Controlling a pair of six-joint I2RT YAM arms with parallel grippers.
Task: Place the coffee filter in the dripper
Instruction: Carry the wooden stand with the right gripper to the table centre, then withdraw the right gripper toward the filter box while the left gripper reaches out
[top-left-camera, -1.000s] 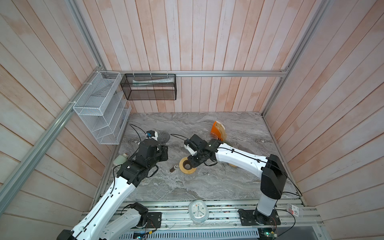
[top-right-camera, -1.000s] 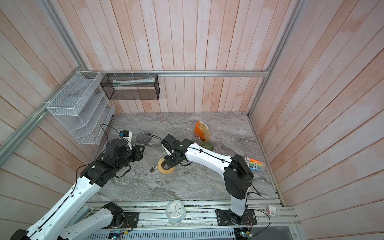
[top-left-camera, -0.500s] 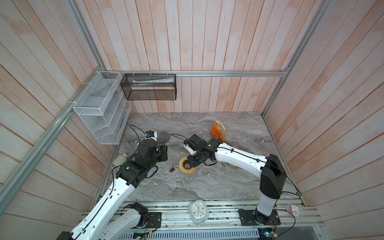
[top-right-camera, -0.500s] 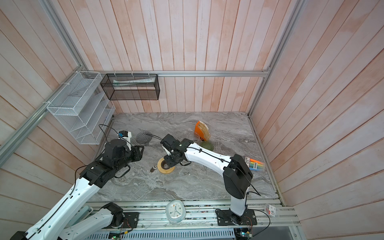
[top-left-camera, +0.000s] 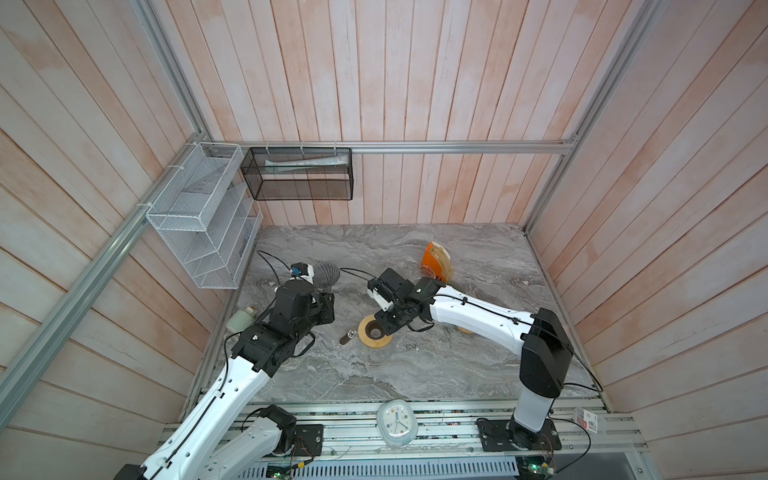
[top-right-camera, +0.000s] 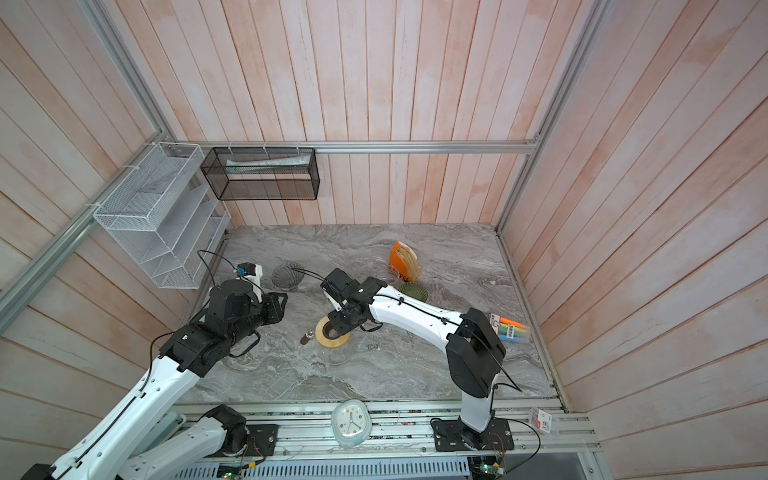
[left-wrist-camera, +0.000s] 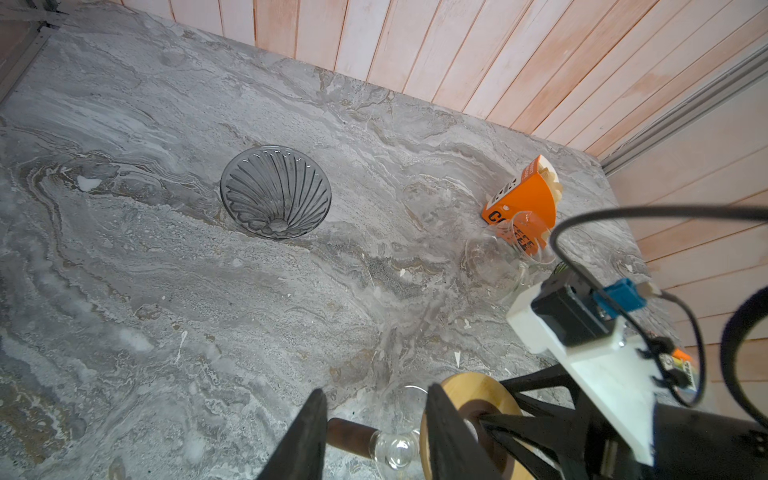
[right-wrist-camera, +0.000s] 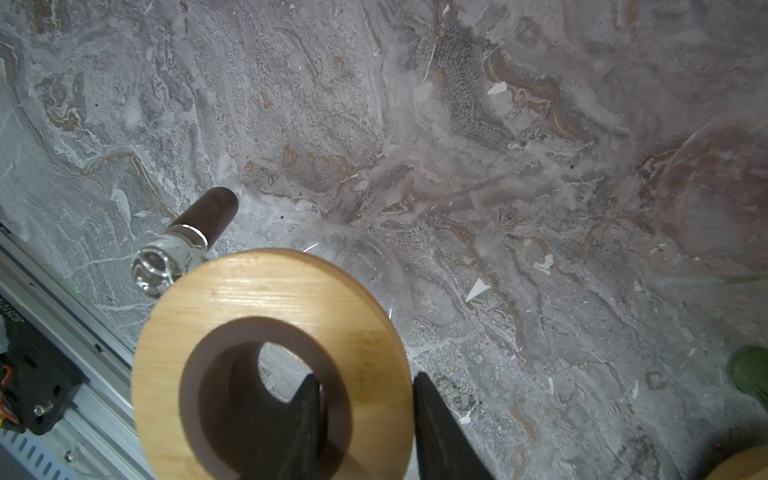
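Observation:
The dripper (left-wrist-camera: 275, 191), a ribbed clear glass cone, stands mouth up on the marble, at back left in both top views (top-left-camera: 326, 274) (top-right-camera: 287, 274). The coffee filters poke out of an orange box (top-left-camera: 435, 262) (left-wrist-camera: 521, 197) at the back. My right gripper (top-left-camera: 384, 326) (right-wrist-camera: 365, 415) straddles a wooden ring (right-wrist-camera: 270, 291) that sits on a clear glass vessel with a brown handle (right-wrist-camera: 203, 216). One finger is in the ring's hole, the other outside its rim, jaws slightly apart. My left gripper (top-left-camera: 330, 307) (left-wrist-camera: 376, 436) hangs open and empty short of that handle.
A clear glass cup (left-wrist-camera: 498, 266) stands by the orange box. A green glass saucer (top-right-camera: 413, 292) and coloured markers (top-right-camera: 513, 328) lie to the right. A white bottle (top-left-camera: 243, 320) sits at the left edge. Wire racks (top-left-camera: 199, 216) hang on the left wall. A clock (top-left-camera: 397, 423) rests in front.
The right gripper's jaws have spread a little around the wooden ring. Both arms otherwise hold their places.

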